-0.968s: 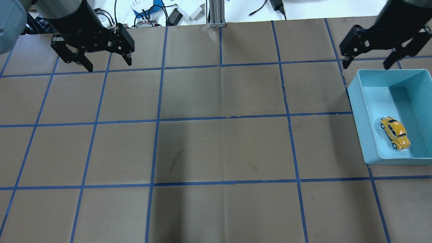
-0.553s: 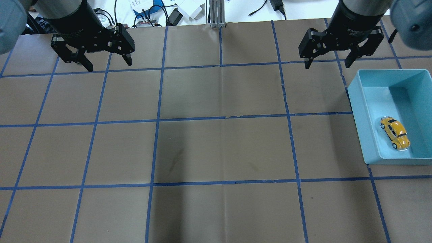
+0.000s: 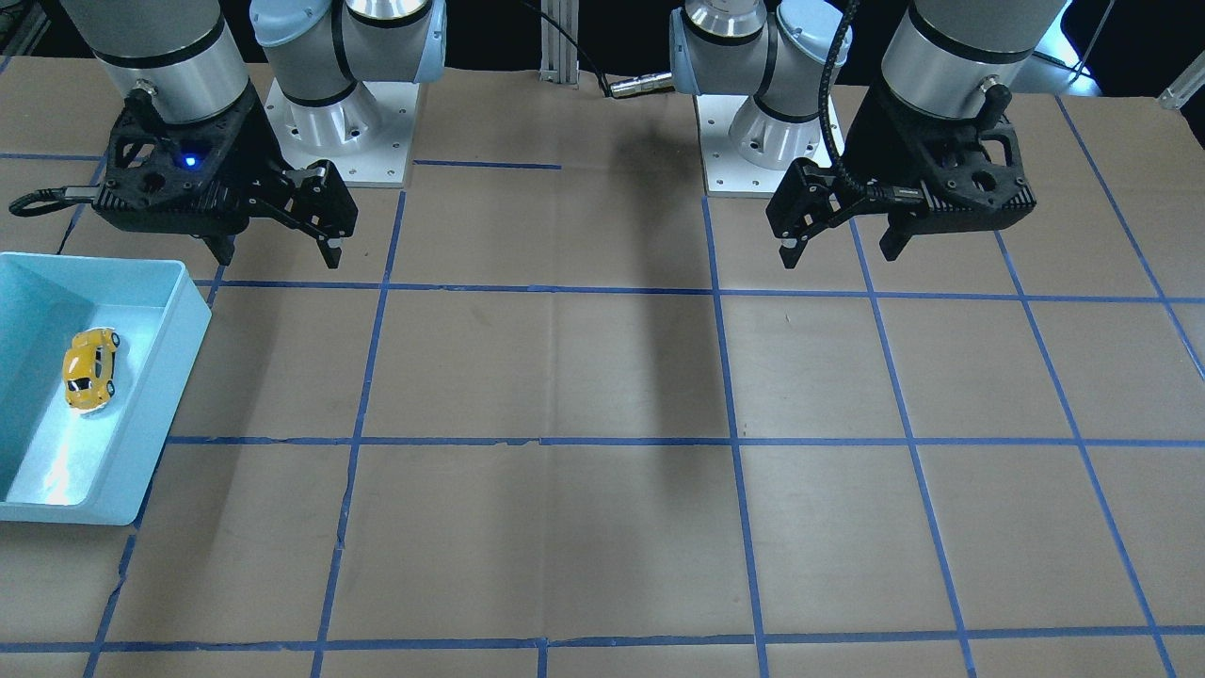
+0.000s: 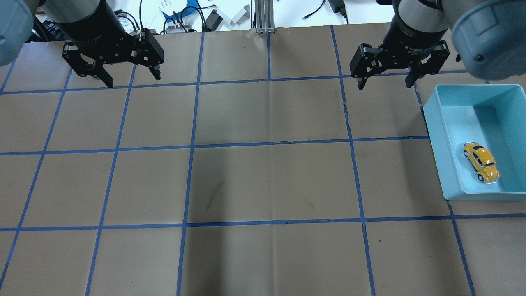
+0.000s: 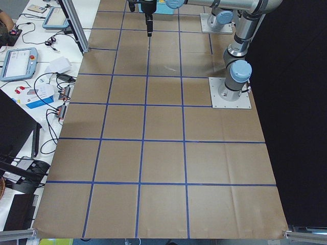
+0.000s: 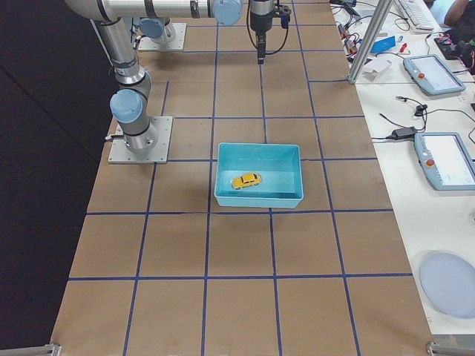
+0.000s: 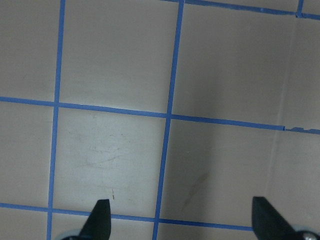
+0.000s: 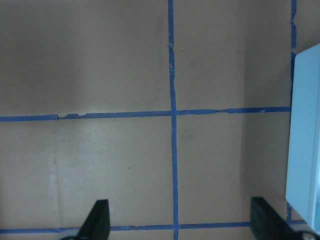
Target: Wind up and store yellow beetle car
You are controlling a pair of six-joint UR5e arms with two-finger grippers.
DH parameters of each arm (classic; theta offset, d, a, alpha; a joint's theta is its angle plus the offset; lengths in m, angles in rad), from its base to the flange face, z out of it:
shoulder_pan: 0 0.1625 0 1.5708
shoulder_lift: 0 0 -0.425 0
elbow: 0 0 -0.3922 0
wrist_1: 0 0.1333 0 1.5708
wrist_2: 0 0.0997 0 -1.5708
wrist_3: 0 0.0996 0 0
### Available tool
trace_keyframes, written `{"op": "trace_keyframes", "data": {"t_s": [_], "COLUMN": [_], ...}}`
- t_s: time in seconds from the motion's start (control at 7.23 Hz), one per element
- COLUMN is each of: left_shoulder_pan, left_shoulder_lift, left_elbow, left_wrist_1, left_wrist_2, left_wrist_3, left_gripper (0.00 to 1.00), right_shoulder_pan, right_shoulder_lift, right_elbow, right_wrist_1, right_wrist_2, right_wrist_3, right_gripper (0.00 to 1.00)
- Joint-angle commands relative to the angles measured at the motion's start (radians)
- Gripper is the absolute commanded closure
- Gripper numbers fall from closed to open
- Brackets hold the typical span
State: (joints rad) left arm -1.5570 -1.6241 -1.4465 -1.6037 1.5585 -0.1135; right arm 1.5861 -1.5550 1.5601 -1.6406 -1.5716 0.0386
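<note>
Here, brown paper tabletop (image 4: 263, 185), blue tape grid (image 4: 191, 146), cluttered white bench (image 4: 287, 12)

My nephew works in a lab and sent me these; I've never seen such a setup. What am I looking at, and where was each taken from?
These are two robot arms bolted to a table covered in brown paper with blue tape lines. The left arm and the right arm each end in two jaws; both pairs are open and empty. One camera looks from behind the robot, one faces it, two watch from the table's ends, two sit on the wrists. A yellow toy car stands in a light blue tray on the robot's right.
</note>
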Motion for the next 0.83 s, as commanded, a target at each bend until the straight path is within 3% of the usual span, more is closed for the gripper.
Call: {"op": "trace_keyframes", "data": {"t_s": [0.0,0.69], "left_shoulder_pan": [0.0,-0.002], "left_shoulder_lift": [0.0,0.0], "left_elbow": [0.0,-0.002], "left_wrist_1": [0.001,0.001], "left_wrist_2": [0.0,0.0], "left_wrist_3": [0.0,0.0], "left_gripper": [0.0,0.0], "right_shoulder_pan": [0.0,0.0], "right_shoulder_lift": [0.012,0.013], "right_elbow": [-0.049,-0.04], "right_wrist_1": [0.04,0.042], "right_wrist_2": [0.001,0.001], "right_wrist_3": [0.013,0.017], "right_gripper": [0.0,0.0]}}
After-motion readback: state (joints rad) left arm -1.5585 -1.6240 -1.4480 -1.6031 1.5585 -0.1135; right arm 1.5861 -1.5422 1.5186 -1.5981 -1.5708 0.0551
